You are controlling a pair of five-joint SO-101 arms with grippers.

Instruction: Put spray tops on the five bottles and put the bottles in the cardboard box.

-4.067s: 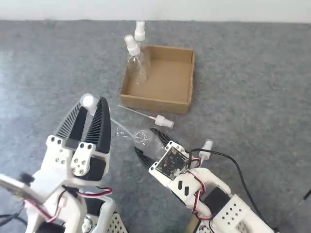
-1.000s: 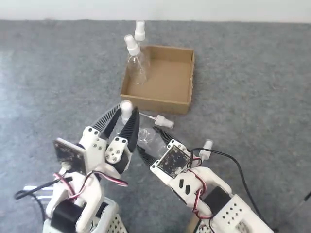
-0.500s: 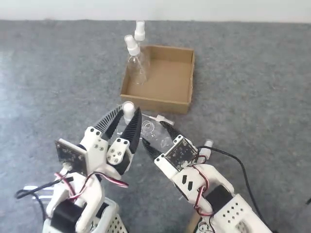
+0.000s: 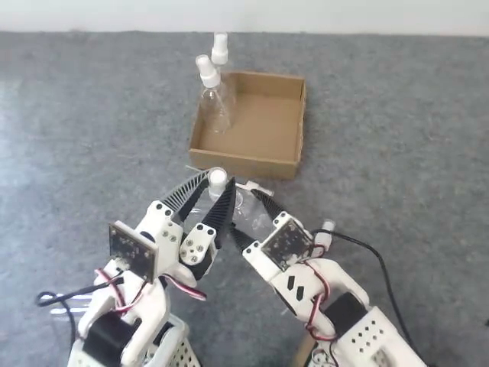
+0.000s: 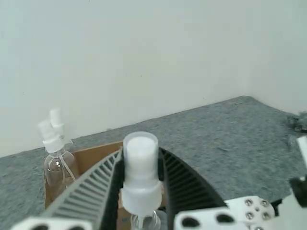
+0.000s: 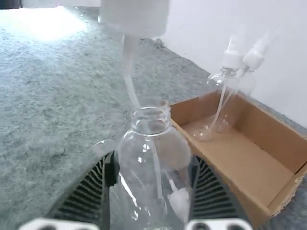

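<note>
Left hand [image 4: 215, 181] shifted over bottle [image 6: 153, 158], pinching spray top [image 5: 140, 167]; tube inside neck; right hand [image 4: 243, 212] clamps bottle.

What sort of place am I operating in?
Probably a small indoor test bench, not a factory line: grey carpet-like table cover, plain white wall behind, one cardboard box and capped spray bottles.

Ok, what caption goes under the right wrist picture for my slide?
Right gripper holds a clear bottle; a spray top hangs above, its tube down the neck.
</note>
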